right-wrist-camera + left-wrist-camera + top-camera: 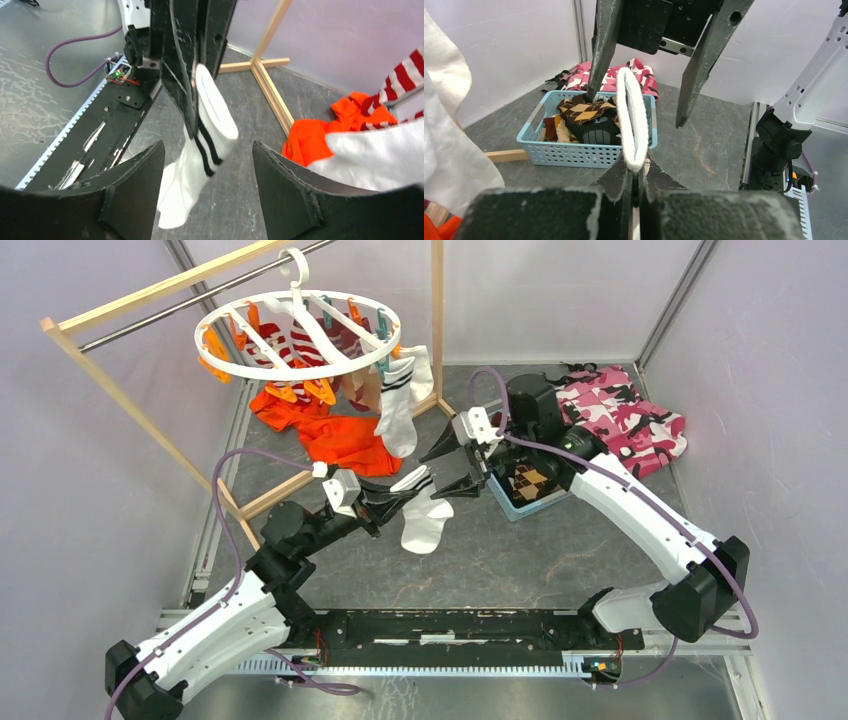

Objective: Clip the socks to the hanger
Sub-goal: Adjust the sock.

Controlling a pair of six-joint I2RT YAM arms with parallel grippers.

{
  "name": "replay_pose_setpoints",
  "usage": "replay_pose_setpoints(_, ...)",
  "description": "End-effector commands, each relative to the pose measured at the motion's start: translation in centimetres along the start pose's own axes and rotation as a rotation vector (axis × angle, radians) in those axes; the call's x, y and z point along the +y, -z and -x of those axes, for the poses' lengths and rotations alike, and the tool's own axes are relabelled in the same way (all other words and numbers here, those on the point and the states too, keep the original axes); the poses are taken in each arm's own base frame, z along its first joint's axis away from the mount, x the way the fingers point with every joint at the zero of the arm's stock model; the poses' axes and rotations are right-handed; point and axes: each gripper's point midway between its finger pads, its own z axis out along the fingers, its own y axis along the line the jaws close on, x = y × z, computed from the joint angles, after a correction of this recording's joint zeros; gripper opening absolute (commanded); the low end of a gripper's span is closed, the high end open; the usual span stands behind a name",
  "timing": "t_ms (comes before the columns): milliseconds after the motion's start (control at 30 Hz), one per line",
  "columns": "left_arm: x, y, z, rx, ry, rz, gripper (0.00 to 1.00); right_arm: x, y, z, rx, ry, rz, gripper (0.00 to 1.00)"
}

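Note:
My left gripper (405, 490) (640, 172) is shut on the cuff of a white sock with black stripes (425, 518) (633, 117) (200, 165). The sock's foot hangs down toward the table. My right gripper (460, 465) (207, 145) stands open just past that cuff, one finger on each side, touching nothing. The white round hanger (300, 335) hangs on the rack's bar at the back left. It carries red-and-white striped socks, and a matching white sock (400, 400) dangles from a clip at its right edge.
A light blue basket (530, 492) (574, 150) holding argyle and dark socks sits under my right arm. A pink camouflage cloth (625, 418) lies at the back right. An orange garment (340, 438) (310, 140) lies below the hanger. The wooden rack's foot (272, 95) crosses the floor.

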Motion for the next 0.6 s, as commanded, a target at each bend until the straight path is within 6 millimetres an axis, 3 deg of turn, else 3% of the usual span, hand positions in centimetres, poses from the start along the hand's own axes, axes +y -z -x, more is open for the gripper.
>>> replay_pose_setpoints(0, -0.08, -0.16, 2.08, -0.052, 0.03, 0.012, 0.02, -0.27, -1.03, 2.66, -0.056, 0.082, 0.007, 0.68)
replay_pose_setpoints(200, -0.04, -0.12, 2.43, -0.068, 0.028, 0.016, 0.02, 0.07, -1.53, 2.7, -0.058, 0.05, 0.011, 0.52)
replay_pose_setpoints(433, -0.25, -0.19, 2.92, -0.087, 0.026, 0.004, 0.02, 0.32, -1.51, 2.22, -0.051, 0.035, 0.008, 0.47)
replay_pose_setpoints(567, -0.37, -0.1, 2.95, -0.098, 0.031, -0.001, 0.02, 0.37, -1.55, 2.18, -0.053, 0.034, 0.013, 0.35)
